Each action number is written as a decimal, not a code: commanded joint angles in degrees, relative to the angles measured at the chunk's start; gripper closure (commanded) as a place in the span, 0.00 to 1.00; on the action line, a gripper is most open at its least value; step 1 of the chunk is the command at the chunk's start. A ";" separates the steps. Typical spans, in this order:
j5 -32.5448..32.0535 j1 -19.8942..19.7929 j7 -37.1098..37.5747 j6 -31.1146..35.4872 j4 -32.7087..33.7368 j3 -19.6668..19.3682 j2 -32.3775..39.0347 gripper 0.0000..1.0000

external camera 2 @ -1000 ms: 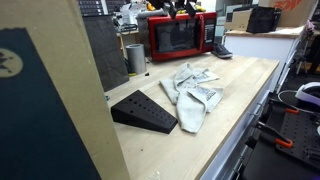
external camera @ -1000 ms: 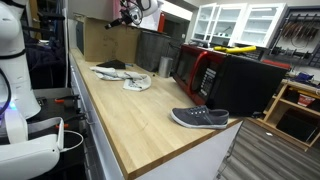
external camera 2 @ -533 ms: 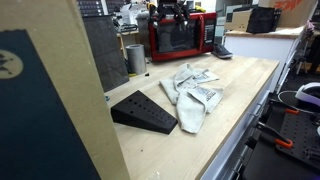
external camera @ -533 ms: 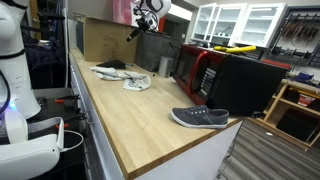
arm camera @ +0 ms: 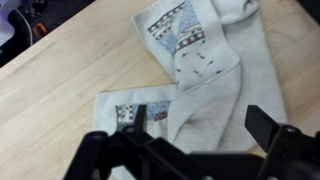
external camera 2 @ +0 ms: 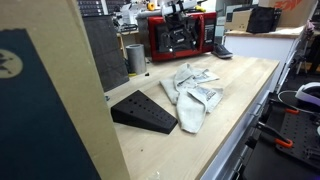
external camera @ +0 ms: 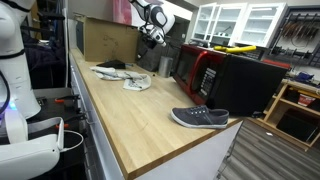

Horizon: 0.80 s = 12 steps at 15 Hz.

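My gripper [external camera: 152, 33] hangs open in the air over the back of the wooden counter [external camera: 130, 120], with nothing between its fingers. Its nearest object is a crumpled pale grey towel [external camera: 136, 82] with patterned patches, lying flat on the wood. In the wrist view the towel [arm camera: 205, 70] fills the middle, and the gripper [arm camera: 190, 138] frames it from well above, one dark fingertip [arm camera: 266, 124] at the right. In an exterior view the gripper [external camera 2: 180, 28] shows in front of the red microwave [external camera 2: 180, 38], with the towel [external camera 2: 192, 90] lower on the counter.
A black wedge [external camera 2: 146, 111] lies beside the towel. A metal cup [external camera: 165, 66] and the red microwave [external camera: 195, 68] stand along the back. A grey shoe [external camera: 200, 118] sits near the counter's end. A cardboard box [external camera: 105, 40] stands at the far end.
The gripper has opened wide. The arm has swung from the far back of the counter toward the microwave side and come much lower.
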 commanded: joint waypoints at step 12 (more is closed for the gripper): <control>-16.44 -2.66 -19.18 12.52 -13.24 -0.65 -1.09 0.00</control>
